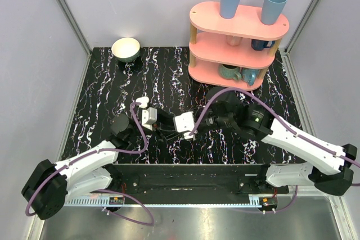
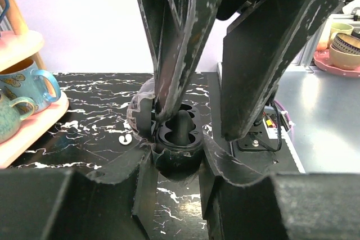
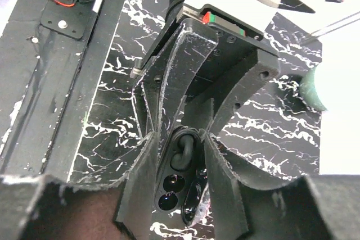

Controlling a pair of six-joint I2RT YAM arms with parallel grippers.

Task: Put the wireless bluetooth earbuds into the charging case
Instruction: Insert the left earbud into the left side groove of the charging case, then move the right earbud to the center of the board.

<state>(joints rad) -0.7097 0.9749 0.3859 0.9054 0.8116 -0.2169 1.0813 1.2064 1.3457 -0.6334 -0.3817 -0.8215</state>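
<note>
The charging case (image 2: 178, 151) is black here, with its lid (image 2: 139, 115) swung open to the left. My left gripper (image 2: 177, 164) is shut on the case's body and holds it just above the marble table. One black earbud (image 3: 183, 153) sits stem-up in the case's far socket; the near socket (image 3: 170, 190) is empty. My right gripper (image 3: 180, 137) comes in from the opposite side. Its fingers (image 2: 169, 82) stand on either side of the earbud with a gap, open. In the top view both grippers meet mid-table (image 1: 167, 127) and hide the case.
A pink three-tier shelf (image 1: 236, 43) with mugs and two blue cups stands at the back right. A pale bowl (image 1: 126, 49) sits at the back left. The arms' black base plate (image 1: 185, 175) runs along the near edge. A small white fleck (image 2: 128, 137) lies left of the case.
</note>
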